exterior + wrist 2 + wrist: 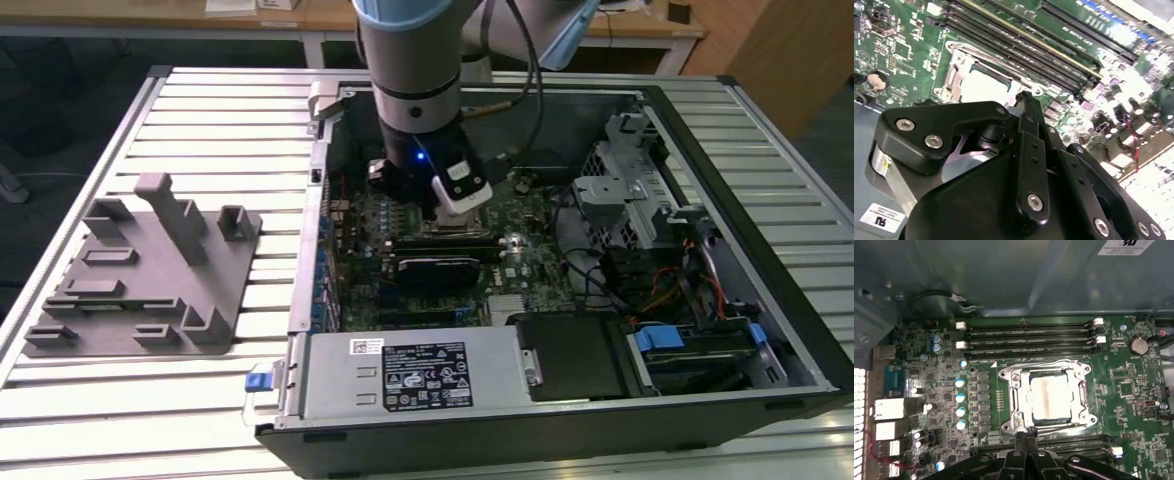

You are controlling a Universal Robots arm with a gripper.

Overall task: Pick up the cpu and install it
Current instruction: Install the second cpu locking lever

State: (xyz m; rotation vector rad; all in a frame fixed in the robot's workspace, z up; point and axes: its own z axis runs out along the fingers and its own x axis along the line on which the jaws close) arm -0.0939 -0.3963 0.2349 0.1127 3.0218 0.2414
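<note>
1 arm, 1 gripper [1025, 436], 1 open PC case [747, 180] on a slatted metal table [200, 130]. 1 grey plastic fixture block [140, 270] with upright posts sits on the table at the case's 9 o'clock in the exterior view. In the first wrist view, 1 cpu [1049, 397], 1 socket frame [1016, 405], 4 long memory slots [1029, 340] past the socket and a column of 5 silver-topped capacitors [960, 404] beside it.

The cpu lies flat inside the socket on the green motherboard [1134, 390], seated within the frame. The gripper hangs just above the socket's near edge; fingers pressed together, tips meeting, holding nothing. In the second wrist view the cpu [985, 87] shows just past the fingertips [1024, 100], apart from them.

Cpu: square, pale silvery metal top, faint brownish smear across the middle. Socket frame: bright stamped metal with screws at the corners. Gripper: matte black linkage with silver bolts. Case: grey sheet metal.
</note>
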